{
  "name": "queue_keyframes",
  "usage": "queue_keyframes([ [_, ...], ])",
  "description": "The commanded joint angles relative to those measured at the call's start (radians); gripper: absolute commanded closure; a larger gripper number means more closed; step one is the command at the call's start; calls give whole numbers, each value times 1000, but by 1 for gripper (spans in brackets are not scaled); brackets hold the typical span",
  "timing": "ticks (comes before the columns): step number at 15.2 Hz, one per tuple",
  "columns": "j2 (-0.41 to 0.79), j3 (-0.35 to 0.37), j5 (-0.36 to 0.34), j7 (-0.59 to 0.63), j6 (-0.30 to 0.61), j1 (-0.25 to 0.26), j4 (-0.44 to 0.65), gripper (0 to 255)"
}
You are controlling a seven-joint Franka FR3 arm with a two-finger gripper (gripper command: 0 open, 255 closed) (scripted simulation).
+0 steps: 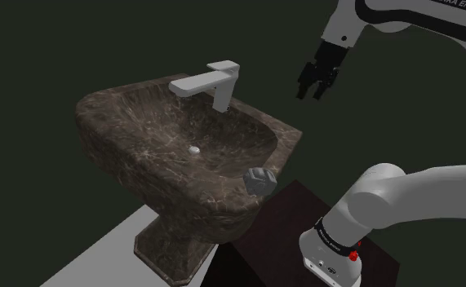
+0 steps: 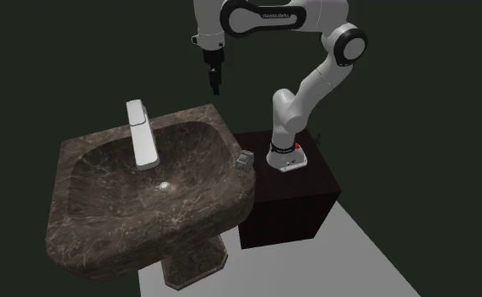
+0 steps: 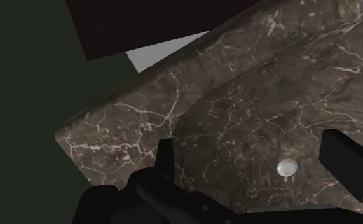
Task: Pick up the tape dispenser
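Dark plain backdrop; dark marble sink (image 1: 100,114) beside stand (image 1: 284,216). Grey tape dispenser (image 1: 259,179) sits on sink rim, corner nearest stand, probably easy reach. Gripper (image 1: 311,91) hangs high above sink, well apart from dispenser, fingers spread, holding nothing. Approach not yet made.

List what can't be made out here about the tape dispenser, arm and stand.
- Tape dispenser: too small in both exterior views to tell its parts or which way it faces.
- Arm: middle links cut off by the shoulder view's top and right edges.
- Stand: partly hidden behind the sink in the shoulder view, lower part cut by the bottom edge.
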Motion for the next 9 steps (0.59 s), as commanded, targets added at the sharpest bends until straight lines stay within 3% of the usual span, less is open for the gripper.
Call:
queue_keyframes([
  [1, 0, 0, 0, 0, 0, 0, 0, 0],
  [9, 26, 134, 48, -54, 92, 136, -93, 0],
])
